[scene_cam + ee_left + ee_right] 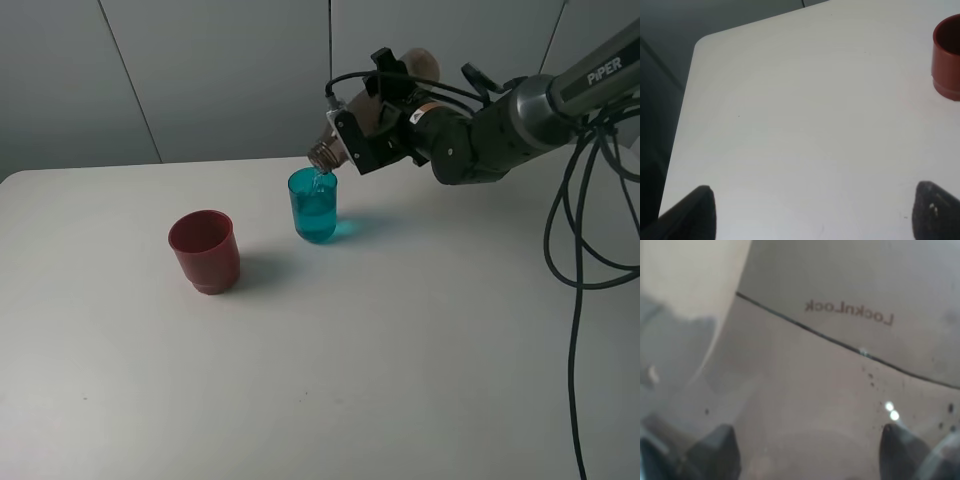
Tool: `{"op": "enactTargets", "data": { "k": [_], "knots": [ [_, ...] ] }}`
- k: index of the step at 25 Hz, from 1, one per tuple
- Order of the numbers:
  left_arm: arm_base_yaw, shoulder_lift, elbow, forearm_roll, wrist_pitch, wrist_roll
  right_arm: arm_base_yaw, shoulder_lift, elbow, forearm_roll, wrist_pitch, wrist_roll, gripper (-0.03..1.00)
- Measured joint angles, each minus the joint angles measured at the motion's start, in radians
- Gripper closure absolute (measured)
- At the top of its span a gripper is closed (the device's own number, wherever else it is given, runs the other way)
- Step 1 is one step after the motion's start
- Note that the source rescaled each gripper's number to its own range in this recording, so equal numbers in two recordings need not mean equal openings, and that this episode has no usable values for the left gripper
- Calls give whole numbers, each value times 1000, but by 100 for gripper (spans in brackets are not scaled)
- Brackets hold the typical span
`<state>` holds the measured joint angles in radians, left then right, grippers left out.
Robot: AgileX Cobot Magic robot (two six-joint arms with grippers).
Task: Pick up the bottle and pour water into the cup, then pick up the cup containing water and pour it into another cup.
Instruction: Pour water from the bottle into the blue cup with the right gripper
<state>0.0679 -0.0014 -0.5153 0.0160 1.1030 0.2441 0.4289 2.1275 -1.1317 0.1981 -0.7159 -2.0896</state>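
left jaws: spread wide, nothing between, low over bare tabletop (790,125), well clear of pour.
another cup (204,250): dark red, upright, set apart from teal one, placed as second receiver.
the cup (314,206): teal, upright, a little beyond, directly under bottle mouth to catch flow; fill level hard to judge.
the bottle (323,152): tipped neck-down over teal rim, seemingly not touching, body hidden in grip.
right jaws: clamped on bottle body, wrist rolled to hold tilt.
judged: first pour under way, second not yet begun.
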Motion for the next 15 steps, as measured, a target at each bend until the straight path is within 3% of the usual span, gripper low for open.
{"op": "enactTargets", "data": {
  "k": [15],
  "knots": [
    [0, 0, 0, 0, 0, 0, 0, 0, -11, -86, -31, 0, 97]
  ]
}}
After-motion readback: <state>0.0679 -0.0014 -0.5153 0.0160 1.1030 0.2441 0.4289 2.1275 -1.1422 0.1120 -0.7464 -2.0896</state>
